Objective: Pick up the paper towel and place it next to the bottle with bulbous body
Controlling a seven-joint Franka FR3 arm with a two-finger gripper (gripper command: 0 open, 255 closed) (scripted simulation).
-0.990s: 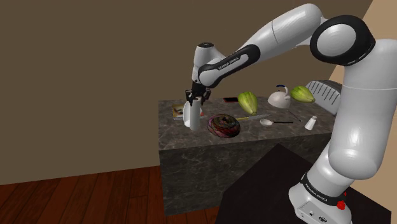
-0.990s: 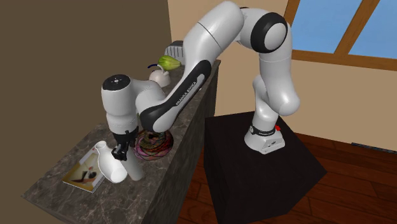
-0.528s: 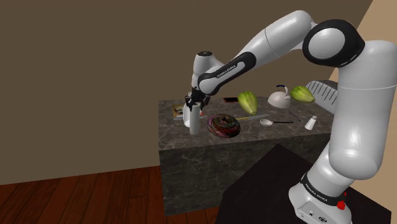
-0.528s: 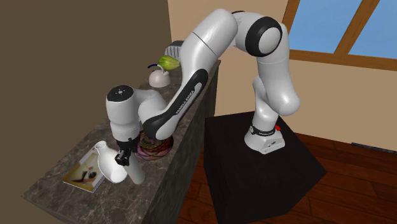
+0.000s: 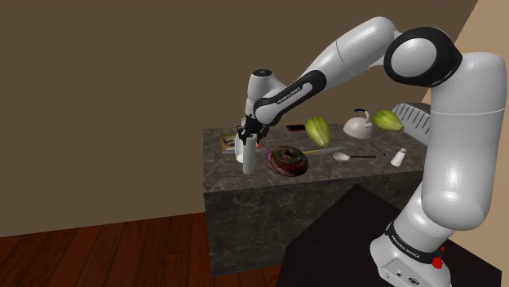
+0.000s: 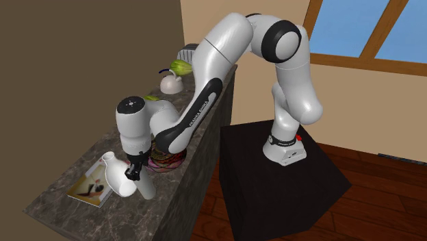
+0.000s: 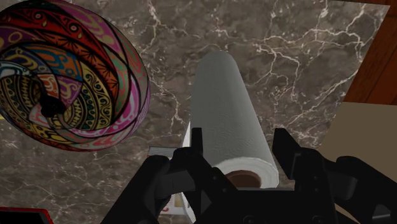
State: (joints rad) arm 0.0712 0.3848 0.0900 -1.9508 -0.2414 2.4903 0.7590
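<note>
Gripper (image 7: 240, 136) sits straight over the paper towel (image 7: 228, 95), fingers (image 7: 196, 145) pinching the roll's top on both flanks (no gap I can see in wrist view), to hold it upright. Roll's base looks down on the marble counter (image 5: 359, 167). In 2nd ext. view the bulbous bottle (image 6: 116, 181) is just beside it at 9 o'clock, the patterned bowl (image 6: 164, 157) at 1 o'clock. Placement seems abt done. What's left is letting go w/o tipping it.

White arm (image 5: 351, 49), dark joints (image 5: 424, 57), possibly red base button (image 5: 438, 262)
</note>
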